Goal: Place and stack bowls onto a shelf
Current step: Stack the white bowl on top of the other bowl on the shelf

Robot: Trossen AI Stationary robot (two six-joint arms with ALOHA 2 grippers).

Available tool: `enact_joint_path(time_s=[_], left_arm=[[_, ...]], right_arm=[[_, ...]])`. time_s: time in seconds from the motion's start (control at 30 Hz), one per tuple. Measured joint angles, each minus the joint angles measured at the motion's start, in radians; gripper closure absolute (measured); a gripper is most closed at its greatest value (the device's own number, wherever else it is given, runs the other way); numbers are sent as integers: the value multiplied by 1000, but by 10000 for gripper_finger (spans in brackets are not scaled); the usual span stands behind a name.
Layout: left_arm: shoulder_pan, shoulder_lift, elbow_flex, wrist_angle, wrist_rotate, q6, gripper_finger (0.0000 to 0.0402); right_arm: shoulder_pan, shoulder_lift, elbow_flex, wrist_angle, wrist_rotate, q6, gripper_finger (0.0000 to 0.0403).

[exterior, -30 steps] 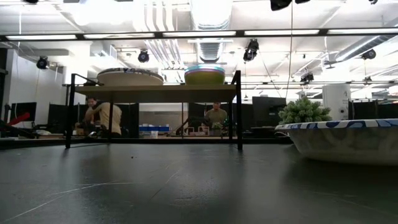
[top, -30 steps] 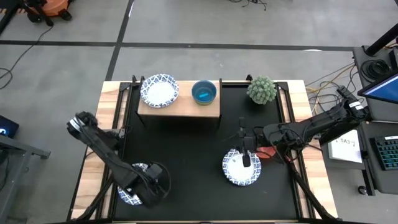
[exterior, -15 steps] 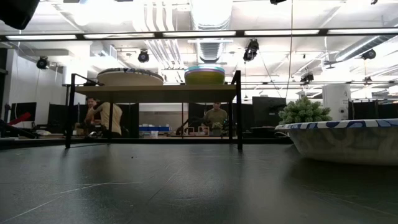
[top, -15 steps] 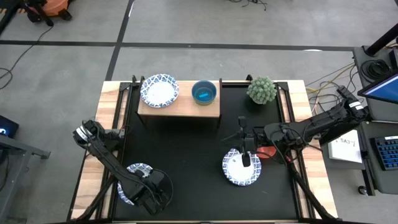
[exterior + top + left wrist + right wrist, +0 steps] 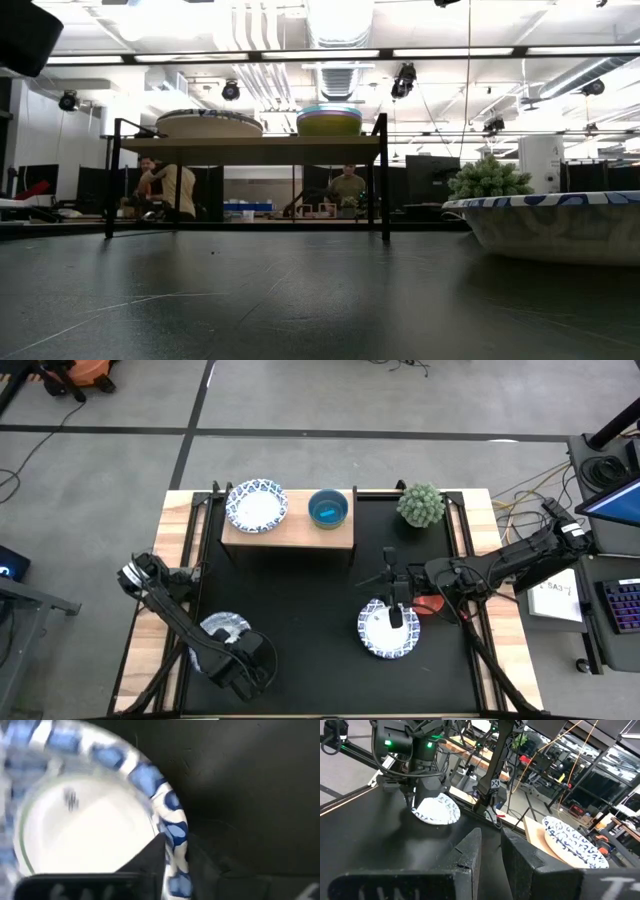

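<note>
We see the black worktop [image 5: 300, 610] with the wooden shelf [image 5: 288, 532] at its far edge. On the shelf sit a wide blue-rimmed bowl [image 5: 257, 506] and a teal bowl [image 5: 328, 508], apart from each other. The left claw [image 5: 238, 660] is at the near left and clamps the rim of a second patterned bowl [image 5: 90, 820], which looks raised off the worktop, though we cannot be sure. The right claw [image 5: 397, 615] sits over a third patterned bowl [image 5: 389, 628], fingers nearly together, holding nothing. A red bowl [image 5: 430, 605] is partly hidden under the right arm.
</note>
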State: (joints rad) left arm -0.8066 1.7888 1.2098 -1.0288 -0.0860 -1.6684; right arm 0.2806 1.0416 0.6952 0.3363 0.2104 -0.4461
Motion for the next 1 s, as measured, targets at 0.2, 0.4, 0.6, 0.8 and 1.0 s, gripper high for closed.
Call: enact_joint_path(time_s=[0.2, 0.4, 0.6, 0.8, 1.0], left_arm=[[0, -18, 5, -10, 1, 47, 390], [2, -42, 125, -106, 8, 254, 398], [0, -41, 318, -203, -98, 678, 399], [24, -41, 500, -369, -428, 980, 400], [96, -71, 603, -519, -613, 1154, 400]], right_arm=[[0, 0, 0, 0, 0, 18, 337], [0, 0, 1, -10, 0, 50, 337], [0, 0, 1, -30, 0, 98, 337], [0, 0, 1, -56, -2, 151, 337], [1, 0, 1, -76, -8, 192, 337]])
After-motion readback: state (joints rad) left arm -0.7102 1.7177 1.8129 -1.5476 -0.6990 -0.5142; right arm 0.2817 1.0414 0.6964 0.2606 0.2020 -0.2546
